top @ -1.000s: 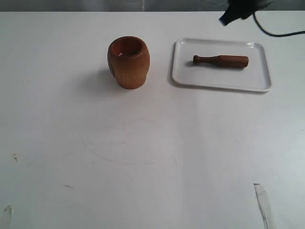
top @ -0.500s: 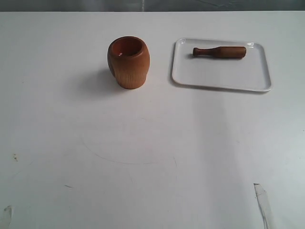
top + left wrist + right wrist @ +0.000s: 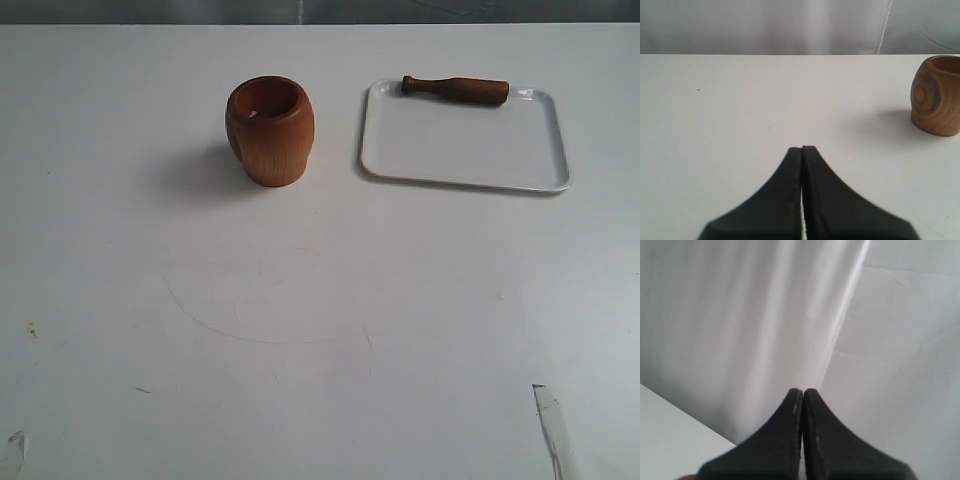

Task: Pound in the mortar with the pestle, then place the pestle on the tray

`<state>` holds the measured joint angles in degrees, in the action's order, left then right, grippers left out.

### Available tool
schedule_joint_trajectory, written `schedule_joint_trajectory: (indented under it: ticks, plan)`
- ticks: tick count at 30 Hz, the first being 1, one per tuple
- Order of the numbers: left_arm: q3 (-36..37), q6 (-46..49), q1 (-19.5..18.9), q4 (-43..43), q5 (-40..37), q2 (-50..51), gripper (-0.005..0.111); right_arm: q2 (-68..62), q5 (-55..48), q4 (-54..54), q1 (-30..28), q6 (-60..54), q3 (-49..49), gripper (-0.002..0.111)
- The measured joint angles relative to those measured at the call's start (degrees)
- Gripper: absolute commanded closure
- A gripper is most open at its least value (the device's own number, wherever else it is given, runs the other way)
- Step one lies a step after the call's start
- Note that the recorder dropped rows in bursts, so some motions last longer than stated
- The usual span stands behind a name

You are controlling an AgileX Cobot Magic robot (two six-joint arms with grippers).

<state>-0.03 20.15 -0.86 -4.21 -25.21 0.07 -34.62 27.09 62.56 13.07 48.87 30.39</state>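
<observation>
While pestle (image 3: 455, 90) lies on tray (image 3: 465, 150), mortar (image 3: 269, 130) nearby

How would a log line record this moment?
pestle: lying along tray far edge | mortar: upright beside tray | left gripper: shut, empty | right gripper: shut, empty

Mortar (image 3: 269, 130) left, tray (image 3: 465, 150) right, pestle (image 3: 455, 90) at the tray's far edge.
On your table (image 3: 320, 330) the mortar stands upright to the left of the tray, near it but not touching. The pestle lies crosswise along the tray's far rim, its knob end toward the mortar. It seems to rest partly on the rim, though the view leaves that unsure.
</observation>
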Motion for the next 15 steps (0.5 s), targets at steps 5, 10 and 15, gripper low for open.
schedule_joint_trajectory:
  ticks: [5, 10, 15]
  plan:
    - [0.0, 0.0, 0.0, 0.0, 0.0, 0.0, 0.107, 9.95, 2.88, 13.94, 0.0, 17.44, -4.06, 0.108]
    - [0.0, 0.0, 0.0, 0.0, 0.0, 0.0, 0.107, 15.68, 3.23, 33.18, 0.0, 31.31, -5.13, 0.108]
    - [0.0, 0.0, 0.0, 0.0, 0.0, 0.0, 0.107, 19.71, -5.0, 36.88, 0.11, 2.78, -5.82, 0.108]
